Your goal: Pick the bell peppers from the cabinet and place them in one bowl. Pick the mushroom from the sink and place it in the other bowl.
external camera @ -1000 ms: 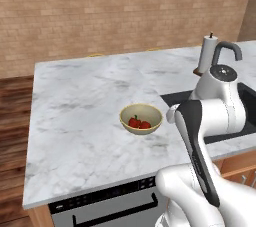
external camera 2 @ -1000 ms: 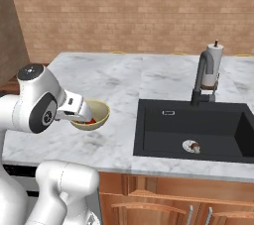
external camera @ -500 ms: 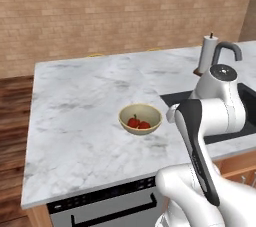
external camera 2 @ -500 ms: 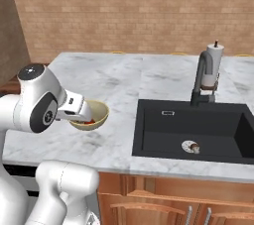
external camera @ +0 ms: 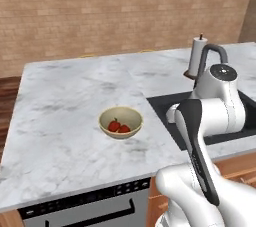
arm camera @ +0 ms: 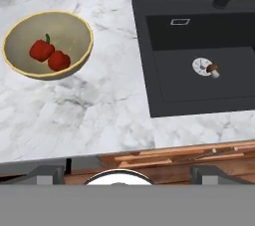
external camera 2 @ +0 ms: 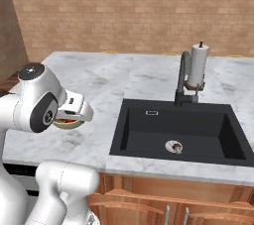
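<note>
Both peppers (arm camera: 49, 55) lay in the bowl (arm camera: 74, 27) on the desk (arm camera: 109, 105); the mushroom (arm camera: 213, 69) sat beside the sink (arm camera: 164, 90) drain. The tool, wide open and empty, should descend straight over it.

— What is the arm (external camera: 210, 116) looking like from the left base view?
— Glossy white rounded shells are covering it, a dark grey band is running along the link, and a round grey cap is topping one joint.
— And from the right?
— A dark ring is circling the joint (external camera 2: 47, 115), with a small dark mark showing on the white casing.
</note>
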Motion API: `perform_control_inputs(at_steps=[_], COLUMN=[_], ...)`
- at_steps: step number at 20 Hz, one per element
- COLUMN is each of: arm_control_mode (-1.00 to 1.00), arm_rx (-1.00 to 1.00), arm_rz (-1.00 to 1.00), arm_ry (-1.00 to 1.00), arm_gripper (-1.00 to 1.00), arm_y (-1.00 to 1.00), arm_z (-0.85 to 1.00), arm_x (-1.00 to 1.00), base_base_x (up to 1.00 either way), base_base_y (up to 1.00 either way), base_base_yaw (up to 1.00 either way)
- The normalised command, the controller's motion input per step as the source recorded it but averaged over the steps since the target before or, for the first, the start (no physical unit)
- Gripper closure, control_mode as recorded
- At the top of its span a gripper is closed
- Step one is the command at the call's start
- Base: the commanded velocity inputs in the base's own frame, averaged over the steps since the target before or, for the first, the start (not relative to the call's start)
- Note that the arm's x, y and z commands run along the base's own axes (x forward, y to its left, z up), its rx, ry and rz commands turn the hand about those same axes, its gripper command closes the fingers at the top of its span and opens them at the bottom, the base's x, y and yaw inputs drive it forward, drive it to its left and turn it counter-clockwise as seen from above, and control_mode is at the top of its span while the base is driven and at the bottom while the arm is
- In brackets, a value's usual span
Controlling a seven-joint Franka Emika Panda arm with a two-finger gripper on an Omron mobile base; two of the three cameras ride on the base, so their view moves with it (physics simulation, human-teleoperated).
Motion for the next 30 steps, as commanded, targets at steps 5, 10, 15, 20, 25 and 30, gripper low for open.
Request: perform_control_inputs(at_steps=[5, 10, 15, 20, 25, 30], arm_control_mode=[1.0, 1.0, 1.0, 1.0, 1.0, 1.0], arm_rx=[0.0, 0.0, 0.0, 0.0, 0.0, 0.0], arm_rz=[0.0, 0.0, 0.0, 0.0, 0.0, 0.0], arm_ry=[0.0, 0.0, 0.0, 0.0, 0.0, 0.0], arm_gripper=[-1.0, -1.0, -1.0, -1.0, -1.0, -1.0], arm_y=[0.0, 0.0, 0.0, 0.0, 0.0, 0.0], arm_z=[0.0, 0.0, 0.0, 0.0, 0.0, 0.0], arm_x=[0.0, 0.0, 0.0, 0.0, 0.0, 0.0], base_base_x=[0.12, 0.19, 0.25, 0.11, 0.06, 0.1], base_base_y=[-0.65, -0.58, -0.57, -0.65, -0.63, -0.63], base_base_yaw=[0.0, 0.01, 0.04, 0.02, 0.0, 0.0])
